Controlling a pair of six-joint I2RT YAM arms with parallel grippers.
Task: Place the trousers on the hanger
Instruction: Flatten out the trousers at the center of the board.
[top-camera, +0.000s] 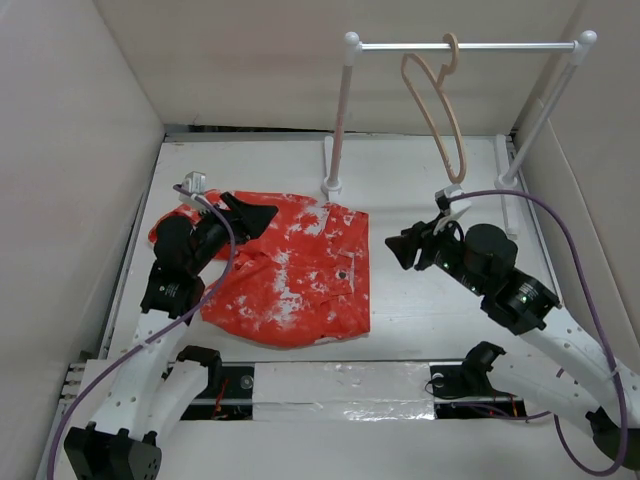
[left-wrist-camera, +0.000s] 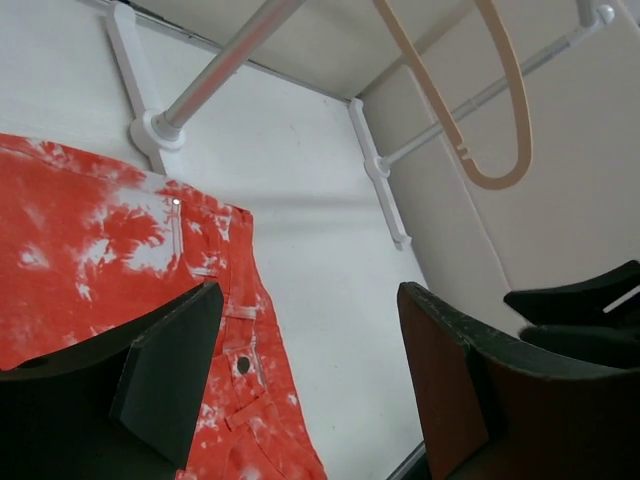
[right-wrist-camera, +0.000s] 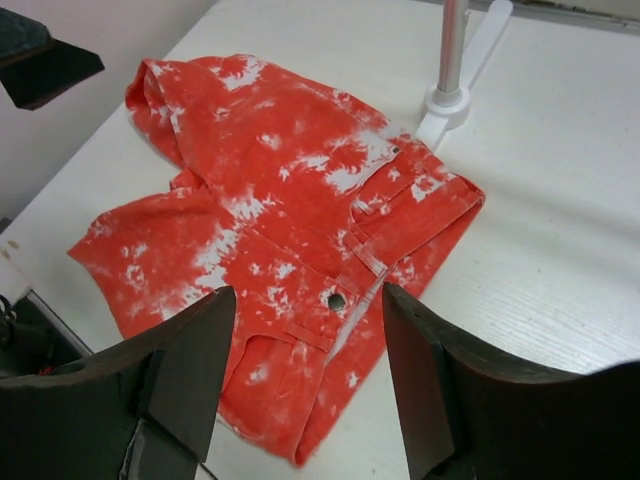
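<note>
The red-orange trousers (top-camera: 290, 270) with white blotches lie flat on the white table, folded, waist toward the right with the dark button (top-camera: 342, 273). They also show in the right wrist view (right-wrist-camera: 270, 220) and the left wrist view (left-wrist-camera: 110, 250). The beige hanger (top-camera: 438, 105) hangs by its hook from the white rail; its lower loop shows in the left wrist view (left-wrist-camera: 480, 110). My left gripper (top-camera: 255, 213) is open and empty above the trousers' upper edge. My right gripper (top-camera: 404, 247) is open and empty, just right of the waist.
A white two-post rail rack (top-camera: 462, 46) stands at the back right, its left post foot (top-camera: 331, 186) beside the trousers' top corner. Beige walls enclose the table on the left, back and right. The table's front edge (top-camera: 340, 375) lies below the trousers.
</note>
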